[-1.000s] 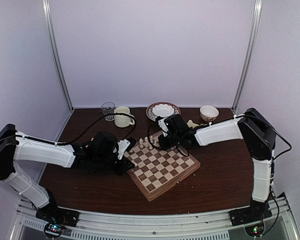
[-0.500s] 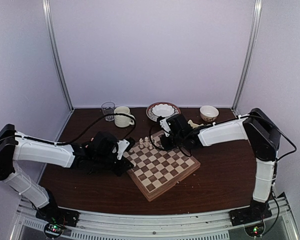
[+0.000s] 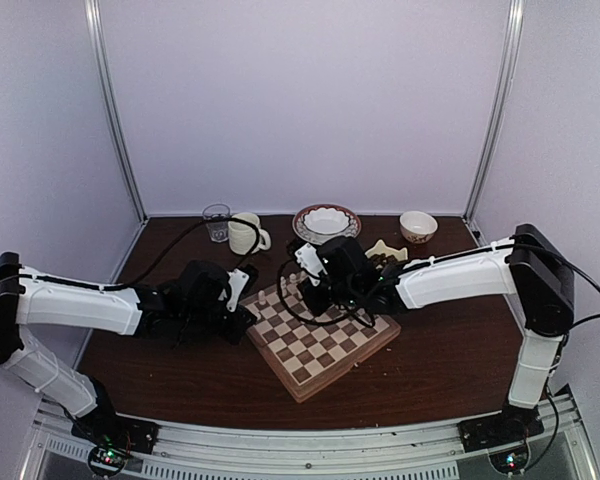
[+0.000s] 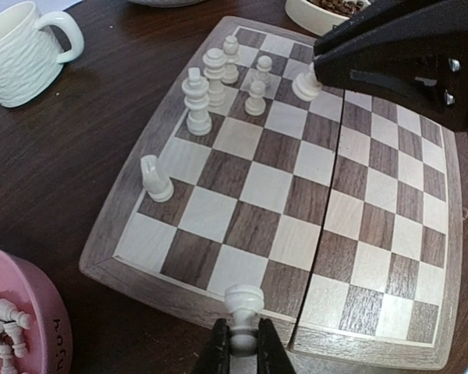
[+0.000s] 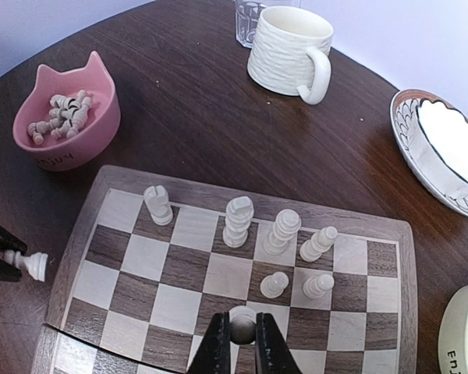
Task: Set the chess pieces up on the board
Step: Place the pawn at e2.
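Both arms have a piece in hand right now. The left gripper (image 4: 242, 352) has its jaws pinched on a small cream wooden pawn (image 4: 243, 302). It grips the round head, with the wide base poking out beyond the fingertips, and hangs right at the near rim of the flat checkered wooden chessboard (image 4: 285, 234). The right gripper (image 5: 242, 343) is clamped on a second cream pawn (image 5: 242, 319), out over the squares just beside the two standing pawns (image 5: 274, 284). I can't really tell if that one has touched down, since the fingers hide its base in the wrist view.

Six pieces are already up at one corner of the board. There's a cream knight (image 5: 157, 205), two tall cream royals (image 5: 238, 222), a slim bishop-looking piece (image 5: 318, 243) and those two pawns in front. The spare chessmen (image 5: 58, 109) are heaped in a pink cat-eared bowl (image 5: 66, 152) on the dark wooden table (image 5: 179, 117), off the board's corner. A cream ribbed mug (image 5: 285, 51) sits well clear, so that's no worry.

As for handling, these look like turned hardwood: light, rigid and smooth, so you won't crush one. But they're top-heavy on narrow bases, and I'd guess one nudge topples a neighbour. The best hold is around the waist just under the head, squeezing across the round section and keeping the piece upright. Grab too near the base and the fingertips hit the board before the piece does. Release should only happen once the base is flat on its square.
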Controlling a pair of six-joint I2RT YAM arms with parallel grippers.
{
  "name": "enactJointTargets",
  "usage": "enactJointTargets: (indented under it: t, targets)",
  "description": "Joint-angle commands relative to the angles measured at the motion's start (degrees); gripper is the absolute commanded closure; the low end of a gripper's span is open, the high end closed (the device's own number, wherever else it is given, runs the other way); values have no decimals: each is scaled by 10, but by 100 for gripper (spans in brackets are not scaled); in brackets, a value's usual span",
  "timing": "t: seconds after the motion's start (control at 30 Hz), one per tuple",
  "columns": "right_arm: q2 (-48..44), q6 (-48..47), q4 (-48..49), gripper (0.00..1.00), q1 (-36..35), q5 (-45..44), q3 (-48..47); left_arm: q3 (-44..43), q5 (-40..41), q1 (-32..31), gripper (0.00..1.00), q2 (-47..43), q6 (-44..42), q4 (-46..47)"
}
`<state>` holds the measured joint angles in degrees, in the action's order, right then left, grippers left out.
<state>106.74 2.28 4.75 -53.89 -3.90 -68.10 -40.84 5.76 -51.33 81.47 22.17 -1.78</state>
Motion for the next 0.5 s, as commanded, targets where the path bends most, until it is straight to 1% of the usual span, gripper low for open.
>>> enactJointTargets:
  t: [0.0, 0.2, 0.47]
  targets:
    - [25, -5, 5, 94, 4, 11, -21, 10, 47, 10, 100, -22, 23, -2]
    - [59, -2, 0, 94, 4, 30, -49, 27, 35, 42, 100, -38, 50, 1]
    - [87, -1, -10, 94, 4, 37, -77, 31, 37, 45, 100, -47, 53, 1]
